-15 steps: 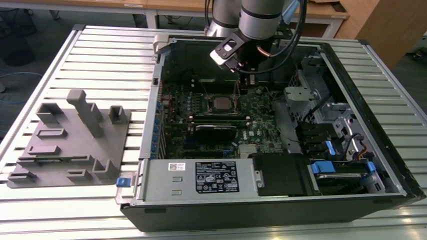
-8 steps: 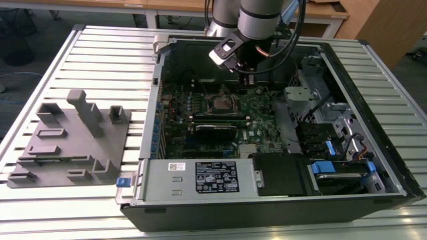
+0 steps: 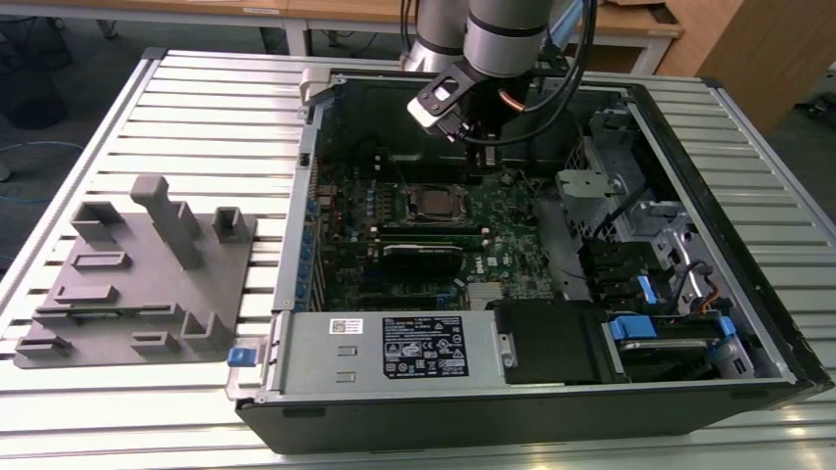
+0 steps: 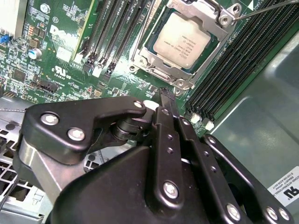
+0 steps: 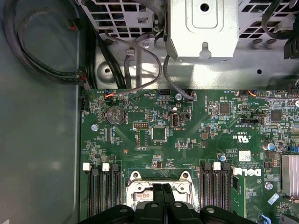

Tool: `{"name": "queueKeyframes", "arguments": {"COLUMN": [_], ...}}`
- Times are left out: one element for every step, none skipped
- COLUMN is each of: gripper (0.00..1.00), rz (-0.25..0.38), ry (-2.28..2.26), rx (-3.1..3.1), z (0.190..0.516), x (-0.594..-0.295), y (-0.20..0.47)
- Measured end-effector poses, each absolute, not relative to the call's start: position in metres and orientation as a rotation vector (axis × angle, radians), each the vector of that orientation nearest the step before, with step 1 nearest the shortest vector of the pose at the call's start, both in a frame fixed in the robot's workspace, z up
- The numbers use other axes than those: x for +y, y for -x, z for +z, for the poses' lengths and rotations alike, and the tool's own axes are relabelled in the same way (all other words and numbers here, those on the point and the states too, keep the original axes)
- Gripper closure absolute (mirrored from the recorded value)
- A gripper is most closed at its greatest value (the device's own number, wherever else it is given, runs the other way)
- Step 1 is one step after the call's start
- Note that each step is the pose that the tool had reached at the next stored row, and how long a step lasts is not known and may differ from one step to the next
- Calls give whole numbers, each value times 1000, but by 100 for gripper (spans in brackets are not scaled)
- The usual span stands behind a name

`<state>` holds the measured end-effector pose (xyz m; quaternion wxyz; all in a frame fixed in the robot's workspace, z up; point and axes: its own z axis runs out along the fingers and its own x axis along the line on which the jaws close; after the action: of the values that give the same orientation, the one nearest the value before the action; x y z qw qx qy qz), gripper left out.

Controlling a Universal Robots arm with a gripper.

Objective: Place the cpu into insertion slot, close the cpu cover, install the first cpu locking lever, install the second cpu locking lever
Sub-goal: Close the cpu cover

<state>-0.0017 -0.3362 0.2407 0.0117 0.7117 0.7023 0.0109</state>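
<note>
The cpu [image 4: 181,39] sits in the insertion slot [image 5: 184,179], with the cpu cover [image 4: 145,58] lying flat around its edges. The pincer [image 4: 167,95], clenched on nothing, hovers just short of the slot's near corner, its tips aimed at it. A thin wire locking lever [image 4: 268,8] slants away from the slot's opposite corner and looks unlatched.

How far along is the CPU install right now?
Not quite done, it seems: the cpu sits in the insertion slot with the cpu cover lying flat around it. In hand: nothing; the gripper is shut, empty, hovering just beside the socket. Left: the levers; one thin lever rod angles away from the cover's corner, apparently unlatched.
</note>
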Motion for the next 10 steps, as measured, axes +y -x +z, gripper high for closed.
{"name": "queueKeyframes", "arguments": {"gripper": [89,89,89,89,89,89,89,89,89,89], "rz": [34,34,34,34,34,34,34,35,35,35], "ry": [-2220,-2220,-2220,-2219,-2219,-2219,-2219,-2219,-2219,-2219], "rx": [2190,2190,2190,2190,2190,2189,2190,2189,2190,2189], "z": [241,241,240,240,240,240,240,240,240,240], "x": [-336,-336,-336,-336,-336,-336,-336,-336,-336,-336], "y": [2,2,3,4,4,5,5,6,6,7]}}
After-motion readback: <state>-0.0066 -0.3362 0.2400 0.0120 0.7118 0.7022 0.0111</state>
